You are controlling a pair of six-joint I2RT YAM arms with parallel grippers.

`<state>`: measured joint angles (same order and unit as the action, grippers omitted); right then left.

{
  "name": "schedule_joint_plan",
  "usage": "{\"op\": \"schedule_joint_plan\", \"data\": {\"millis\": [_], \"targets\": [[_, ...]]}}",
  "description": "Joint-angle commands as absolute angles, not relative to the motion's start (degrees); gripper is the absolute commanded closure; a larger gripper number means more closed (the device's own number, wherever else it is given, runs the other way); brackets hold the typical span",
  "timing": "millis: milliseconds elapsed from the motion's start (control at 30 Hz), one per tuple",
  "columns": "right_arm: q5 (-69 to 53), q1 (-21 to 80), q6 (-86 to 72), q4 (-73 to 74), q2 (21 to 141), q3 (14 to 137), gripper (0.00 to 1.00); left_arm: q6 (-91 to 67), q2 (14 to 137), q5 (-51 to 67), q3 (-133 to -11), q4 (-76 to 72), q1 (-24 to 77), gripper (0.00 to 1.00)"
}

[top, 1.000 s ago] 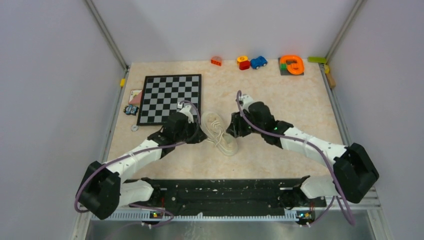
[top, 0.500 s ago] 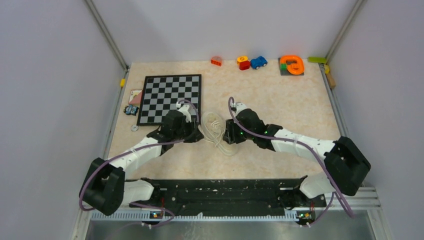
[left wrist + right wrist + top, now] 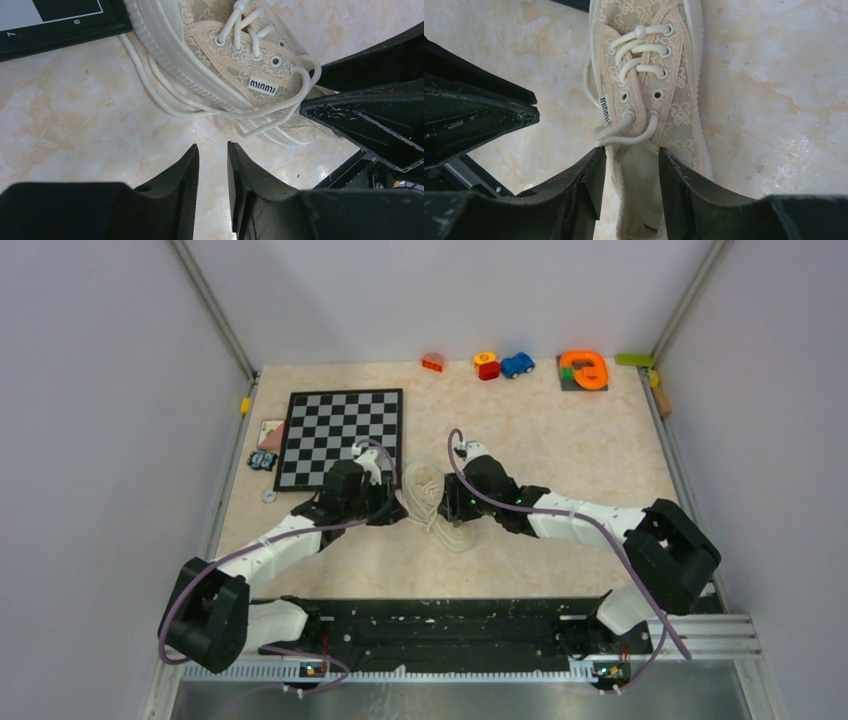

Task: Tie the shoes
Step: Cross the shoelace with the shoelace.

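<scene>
Sneaker [image 3: 437, 502] now sits under my right gripper [image 3: 628, 152], which has slid in, jaws spread astride it. Left gripper [image 3: 213, 150] waits slightly parted, empty; laces [image 3: 626, 137] remain untied.

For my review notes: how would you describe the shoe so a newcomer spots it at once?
Find the chessboard on the table's left half. Just off its near right corner lies the sneaker. Unlike the bright toys at the far edge, it is cream lace fabric with loose white laces.
</scene>
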<state>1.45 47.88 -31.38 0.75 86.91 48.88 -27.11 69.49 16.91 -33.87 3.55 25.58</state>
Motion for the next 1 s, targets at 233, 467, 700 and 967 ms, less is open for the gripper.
{"op": "schedule_joint_plan", "data": {"millis": [233, 467, 700, 967], "targets": [[7.74, 49.13, -31.16, -0.18, 87.29, 53.88, 0.56, -26.17, 69.00, 20.39, -33.55, 1.04, 25.48, 0.69], [8.41, 49.16, -31.35, 2.69, 86.24, 53.93, 0.78, -23.82, 69.83, 24.83, -33.07, -3.79, 30.05, 0.68], [4.89, 47.49, -32.44, 2.41, 83.32, 52.53, 0.78, -19.77, 68.66, 18.66, -30.72, -10.84, 34.73, 0.66], [-8.85, 41.61, -36.54, -2.67, 80.91, 49.63, 0.87, -16.87, 68.55, 15.47, -31.26, -12.19, 35.22, 0.67]]}}
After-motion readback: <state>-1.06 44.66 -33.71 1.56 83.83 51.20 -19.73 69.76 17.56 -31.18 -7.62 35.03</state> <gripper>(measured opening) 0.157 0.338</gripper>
